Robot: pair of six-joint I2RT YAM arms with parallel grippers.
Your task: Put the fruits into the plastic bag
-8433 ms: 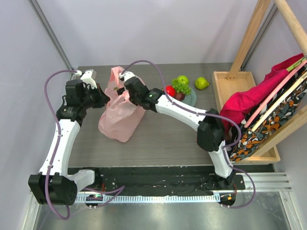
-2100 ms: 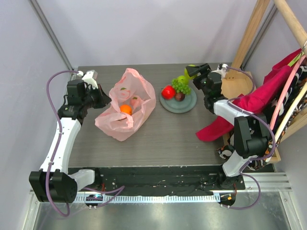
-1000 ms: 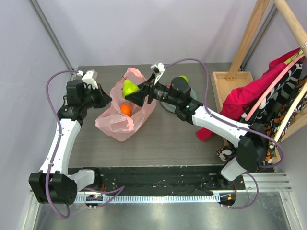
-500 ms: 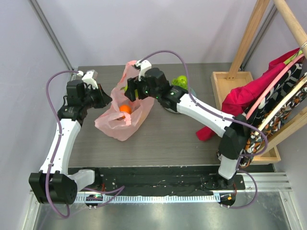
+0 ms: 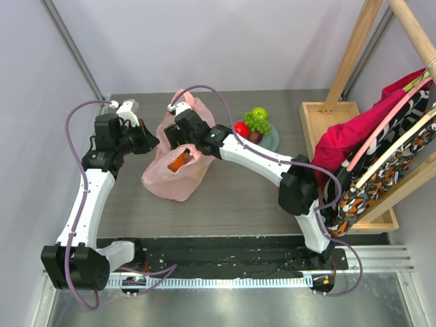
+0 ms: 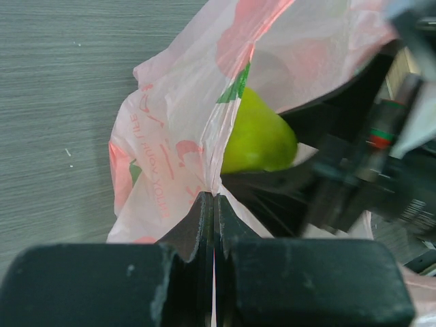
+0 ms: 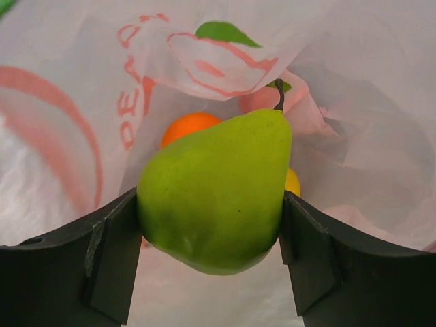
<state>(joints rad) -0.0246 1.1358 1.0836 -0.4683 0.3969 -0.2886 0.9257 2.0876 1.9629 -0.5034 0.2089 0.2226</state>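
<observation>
The pink plastic bag [image 5: 174, 178] lies open on the table's left half. My left gripper [image 5: 151, 142] is shut on the bag's edge [image 6: 170, 143] and holds it up. My right gripper [image 5: 178, 139] reaches into the bag mouth, shut on a green pear [image 7: 216, 191], which also shows in the left wrist view [image 6: 262, 136]. An orange [image 7: 189, 125] and a yellow fruit [image 7: 291, 182] lie inside the bag; the orange shows from above [image 5: 178, 161]. A red apple [image 5: 241, 129], a green apple [image 5: 259, 113], green grapes [image 5: 257, 123] and a dark plum [image 5: 255, 136] sit on the grey plate [image 5: 271, 142].
A wooden tray [image 5: 340, 136] stands at the right, under a wooden rack [image 5: 357, 48] hung with red cloth [image 5: 357, 139] and patterned fabric [image 5: 381, 170]. The right arm [image 5: 259, 160] spans the table's middle.
My right gripper has carried the green pear from beside the grey plate across to the bag and lowered it into the mouth. The left gripper has kept holding the bag's edge.
</observation>
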